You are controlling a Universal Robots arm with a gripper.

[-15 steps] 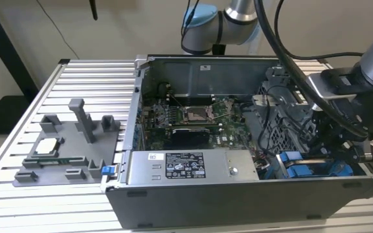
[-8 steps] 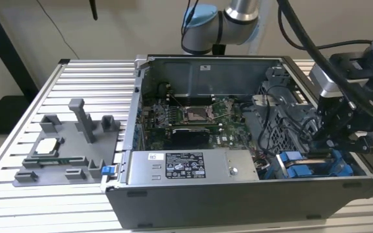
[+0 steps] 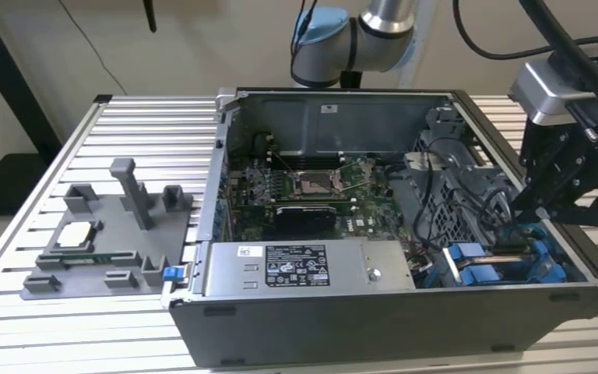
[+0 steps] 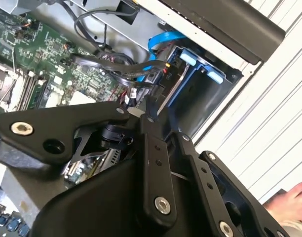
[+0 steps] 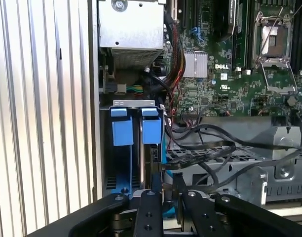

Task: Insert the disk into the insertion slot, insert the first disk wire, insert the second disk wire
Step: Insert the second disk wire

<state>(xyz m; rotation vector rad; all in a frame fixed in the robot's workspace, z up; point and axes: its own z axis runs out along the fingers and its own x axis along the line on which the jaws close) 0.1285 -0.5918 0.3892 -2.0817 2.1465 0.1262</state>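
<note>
The open computer case (image 3: 382,312) lies on the slatted table. At its corner on the exterior view's right is the insertion slot (image 5: 107,148), a grey bay with blue tabs (image 5: 122,131). The disk (image 4: 171,91) stands on edge inside it, its silver side and blue carrier showing. My gripper (image 3: 522,218) hangs over that bay. In both wrist views its black fingers (image 5: 152,197) are close together at the disk's end. There a black disk wire (image 5: 200,160) ends in a connector (image 4: 158,74). A flat blue wire (image 4: 163,39) curves down beside it.
The motherboard (image 3: 310,187) fills the case's middle and a labelled power supply (image 3: 299,269) lies along its front. A perforated grey cage (image 5: 274,148) borders the bay. A grey fixture (image 3: 112,234) stands on the table at the exterior view's left. A person's hand (image 4: 291,197) is near the case.
</note>
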